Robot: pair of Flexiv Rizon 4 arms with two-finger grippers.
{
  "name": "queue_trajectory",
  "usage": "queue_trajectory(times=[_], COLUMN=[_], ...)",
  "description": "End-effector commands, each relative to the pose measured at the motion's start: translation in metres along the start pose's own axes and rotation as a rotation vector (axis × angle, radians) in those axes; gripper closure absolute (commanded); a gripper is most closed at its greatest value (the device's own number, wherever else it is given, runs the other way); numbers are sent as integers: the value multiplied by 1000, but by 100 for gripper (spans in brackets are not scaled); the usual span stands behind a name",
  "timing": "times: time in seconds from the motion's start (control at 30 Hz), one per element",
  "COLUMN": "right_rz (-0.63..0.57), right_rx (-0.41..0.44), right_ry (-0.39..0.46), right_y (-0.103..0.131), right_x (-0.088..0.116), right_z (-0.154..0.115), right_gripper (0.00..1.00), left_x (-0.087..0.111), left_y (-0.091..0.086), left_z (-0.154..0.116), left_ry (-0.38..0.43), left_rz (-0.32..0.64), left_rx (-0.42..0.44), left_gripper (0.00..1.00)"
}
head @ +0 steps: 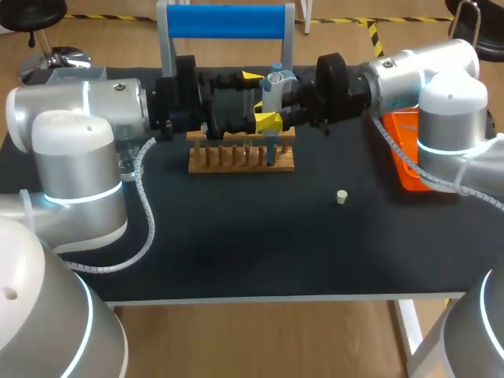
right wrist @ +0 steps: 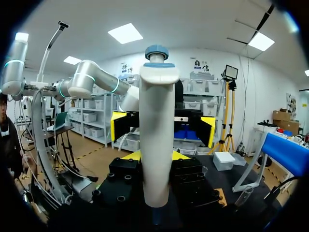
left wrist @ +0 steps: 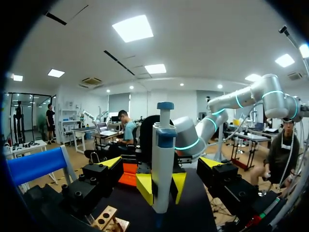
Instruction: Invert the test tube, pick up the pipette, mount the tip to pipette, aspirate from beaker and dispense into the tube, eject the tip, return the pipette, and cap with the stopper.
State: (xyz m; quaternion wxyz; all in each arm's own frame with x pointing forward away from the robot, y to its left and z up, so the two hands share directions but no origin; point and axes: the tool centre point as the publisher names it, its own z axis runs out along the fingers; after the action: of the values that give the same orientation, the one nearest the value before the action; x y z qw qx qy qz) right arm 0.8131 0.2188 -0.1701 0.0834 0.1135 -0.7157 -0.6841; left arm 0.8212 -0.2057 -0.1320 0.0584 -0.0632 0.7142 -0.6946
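A white pipette (head: 273,83) with a blue plunger stands upright over the back middle of the table. My right gripper (right wrist: 153,157) is shut on the pipette's body (right wrist: 155,130). Facing it, my left gripper (left wrist: 159,169) stands wide open, one finger on each side of the pipette (left wrist: 163,159), touching nothing. The pipette's lower end hangs over the right end of the wooden rack (head: 240,160). A small pale stopper (head: 341,197) lies on the black table, right of centre. I cannot make out the test tube or the beaker.
A blue-topped stand (head: 224,22) rises behind the two grippers at the table's back edge. An orange tray (head: 403,142) sits at the right, under my right arm. My left arm's cable (head: 146,213) loops over the table's left side.
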Motion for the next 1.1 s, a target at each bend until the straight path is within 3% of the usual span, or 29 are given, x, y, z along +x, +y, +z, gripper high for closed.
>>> queue_trajectory(times=[0.03, 1.1], right_rz=[-1, -13], right_rx=[-2, -8], right_ry=[-9, -64], right_y=[-4, -5], right_x=[-2, -11], right_z=[4, 23], right_gripper=[100, 100], left_x=[1, 1], left_y=[0, 0], left_z=[0, 0], left_ry=[-4, -4], left_rz=[1, 1], left_rx=[1, 1], left_gripper=[0, 0])
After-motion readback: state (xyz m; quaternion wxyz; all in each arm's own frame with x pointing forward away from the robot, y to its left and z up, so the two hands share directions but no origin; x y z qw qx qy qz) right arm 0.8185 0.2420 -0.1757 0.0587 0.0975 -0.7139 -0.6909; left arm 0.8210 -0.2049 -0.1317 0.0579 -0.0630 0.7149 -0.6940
